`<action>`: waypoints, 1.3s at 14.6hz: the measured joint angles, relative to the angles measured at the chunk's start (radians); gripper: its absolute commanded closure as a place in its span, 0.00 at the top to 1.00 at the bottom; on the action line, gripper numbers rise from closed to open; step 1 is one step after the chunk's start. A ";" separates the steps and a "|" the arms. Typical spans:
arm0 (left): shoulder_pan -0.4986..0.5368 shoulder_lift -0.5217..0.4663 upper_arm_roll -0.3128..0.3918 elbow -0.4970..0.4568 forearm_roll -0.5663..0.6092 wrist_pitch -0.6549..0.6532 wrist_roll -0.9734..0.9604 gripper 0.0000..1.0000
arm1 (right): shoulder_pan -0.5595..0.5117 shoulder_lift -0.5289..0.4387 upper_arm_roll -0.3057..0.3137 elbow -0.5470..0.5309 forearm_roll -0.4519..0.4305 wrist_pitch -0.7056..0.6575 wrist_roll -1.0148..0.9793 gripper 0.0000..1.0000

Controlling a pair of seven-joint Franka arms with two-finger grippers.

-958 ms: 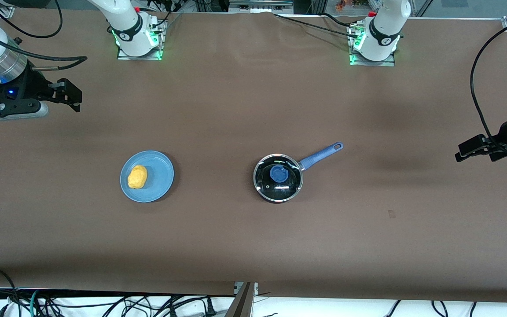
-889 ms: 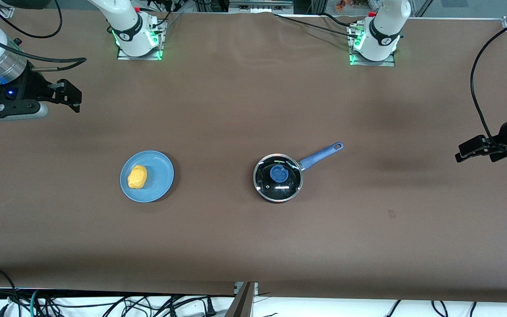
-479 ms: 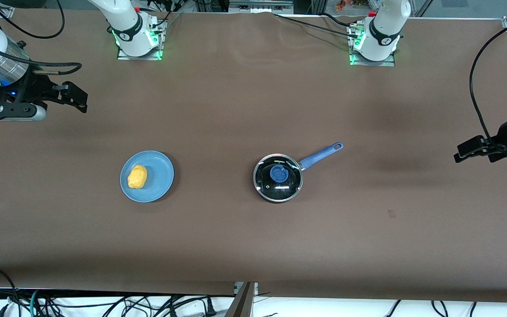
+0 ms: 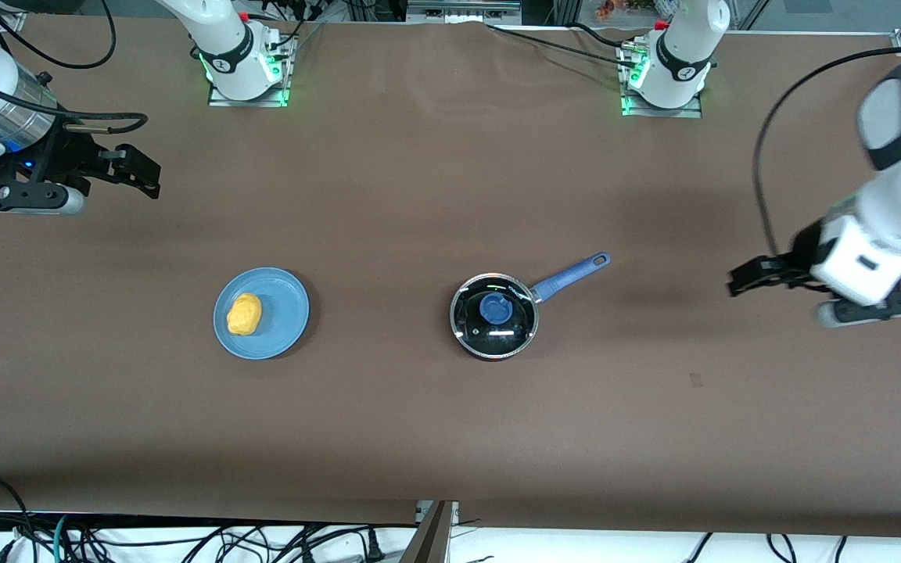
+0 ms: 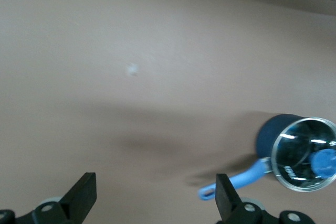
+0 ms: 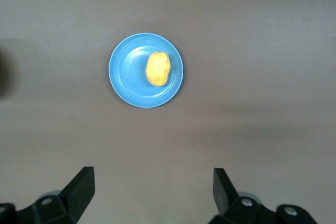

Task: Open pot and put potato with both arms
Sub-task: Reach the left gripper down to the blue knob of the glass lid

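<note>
While both jaws gape, potato [image 6: 158,68] apparently ahead, pot [image 5: 303,153] aside

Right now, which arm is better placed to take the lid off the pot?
The left. The left gripper, open, hangs over the table at the pot's handle side, and its wrist view shows the lid. The right gripper, also open, is up near its own end, with the potato closer.

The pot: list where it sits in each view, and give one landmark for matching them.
Front view: the pot, lid on, stands mid-table, blue handle toward the left arm's end.
Left wrist view: pot at the frame's edge, handle visible.
Right wrist view: not in it.
Shared landmark: the lid's blue knob.
</note>
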 measured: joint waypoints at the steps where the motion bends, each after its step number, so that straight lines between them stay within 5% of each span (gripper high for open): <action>1: -0.044 0.013 -0.001 0.001 0.008 0.001 -0.066 1.00 | 0.000 0.000 0.000 0.000 0.000 0.000 0.001 1.00; 11: -0.368 0.278 0.003 0.187 0.139 0.029 -0.666 1.00 | 0.000 0.003 0.000 0.001 0.000 0.001 0.004 1.00; 19: -0.489 0.441 0.020 0.268 0.189 0.176 -0.925 1.00 | -0.005 0.055 -0.003 0.002 0.046 0.064 0.004 1.00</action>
